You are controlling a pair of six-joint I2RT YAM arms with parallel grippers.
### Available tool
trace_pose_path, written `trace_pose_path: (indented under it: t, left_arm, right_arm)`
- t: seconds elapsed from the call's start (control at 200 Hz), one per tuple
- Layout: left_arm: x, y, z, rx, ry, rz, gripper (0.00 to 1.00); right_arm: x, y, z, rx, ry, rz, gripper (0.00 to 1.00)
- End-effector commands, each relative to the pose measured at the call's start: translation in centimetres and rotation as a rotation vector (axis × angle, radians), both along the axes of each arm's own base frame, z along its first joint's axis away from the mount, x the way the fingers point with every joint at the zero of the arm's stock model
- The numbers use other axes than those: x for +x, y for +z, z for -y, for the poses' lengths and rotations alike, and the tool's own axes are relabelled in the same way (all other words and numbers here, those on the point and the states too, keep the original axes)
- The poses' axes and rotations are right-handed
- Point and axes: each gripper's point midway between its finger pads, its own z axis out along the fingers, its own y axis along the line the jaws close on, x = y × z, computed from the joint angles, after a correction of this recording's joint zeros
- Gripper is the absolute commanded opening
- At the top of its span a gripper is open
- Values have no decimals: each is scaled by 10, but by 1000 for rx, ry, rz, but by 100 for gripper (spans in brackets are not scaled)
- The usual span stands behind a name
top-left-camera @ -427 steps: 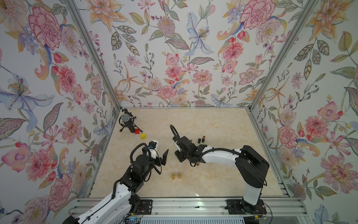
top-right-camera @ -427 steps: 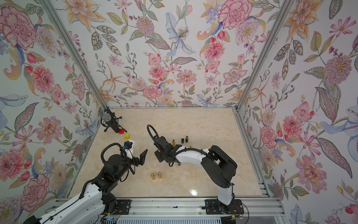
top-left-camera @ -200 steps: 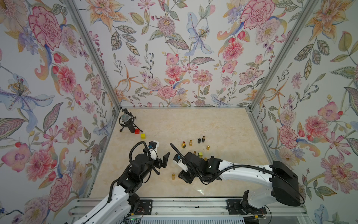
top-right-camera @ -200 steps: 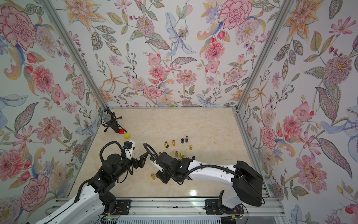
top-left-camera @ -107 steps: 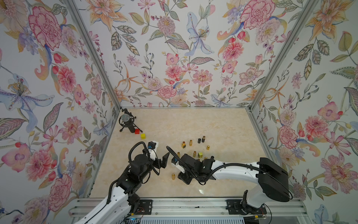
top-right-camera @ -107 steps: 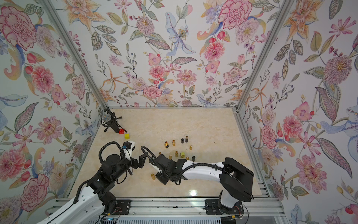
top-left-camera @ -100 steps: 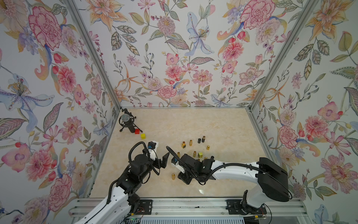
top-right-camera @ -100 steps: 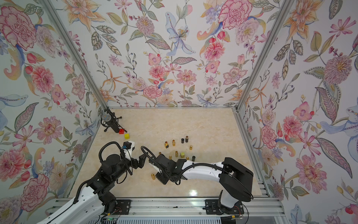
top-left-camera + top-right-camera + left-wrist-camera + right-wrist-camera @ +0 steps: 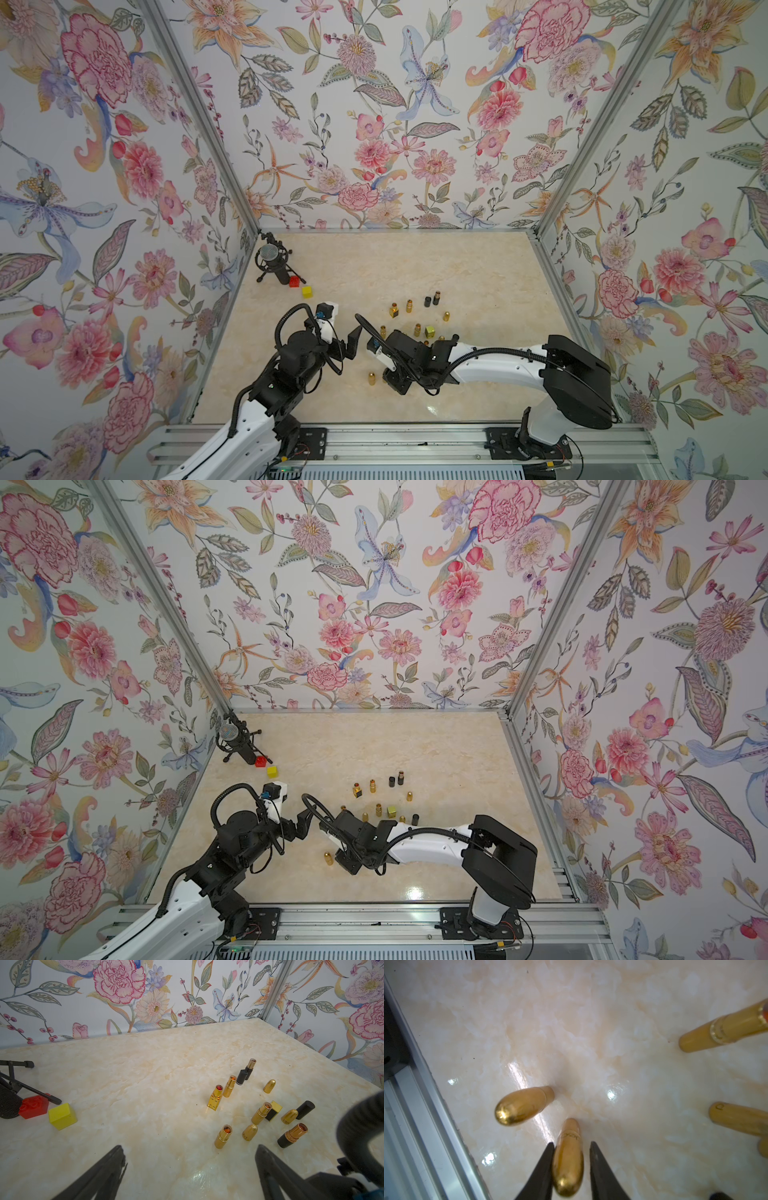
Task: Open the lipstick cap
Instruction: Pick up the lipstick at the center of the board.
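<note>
Gold lipstick (image 9: 568, 1159) stood capped near rail (image 9: 415, 1105), embossed lettering on it unreadable, right gripper (image 9: 572, 1143) straddled it narrowly, one finger (image 9: 544, 1167) touching, other just clear, twin lipstick (image 9: 521, 1105) likewise near rail, left gripper (image 9: 190, 1154) spread wide, empty, open tubes (image 9: 223, 1136) farther from rail showed orange sticks.

White links meet black joint housings on the left arm (image 9: 253, 428) and right arm (image 9: 498, 368); black ribbed cables (image 9: 284, 318) loop above each wrist; the fingers (image 9: 97, 1176) are black, tapered.
</note>
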Motion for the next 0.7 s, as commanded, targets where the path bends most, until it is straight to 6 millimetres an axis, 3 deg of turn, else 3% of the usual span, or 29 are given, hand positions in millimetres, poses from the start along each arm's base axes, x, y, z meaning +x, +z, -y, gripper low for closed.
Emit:
trace_pose_path:
  t: [0.0,0.37,0.695]
  left_arm:
    - [3,10,-6,-26,36,11,99]
    - [3,11,-5,-27,34,13,99]
    - [7,31,3,-35,-3,75,99]
  right_arm:
    - [5,6,-6,21,12,19,29]
    - [6,18,-8,54,5,25,24]
    - [35,75,16,185,-123,1,25]
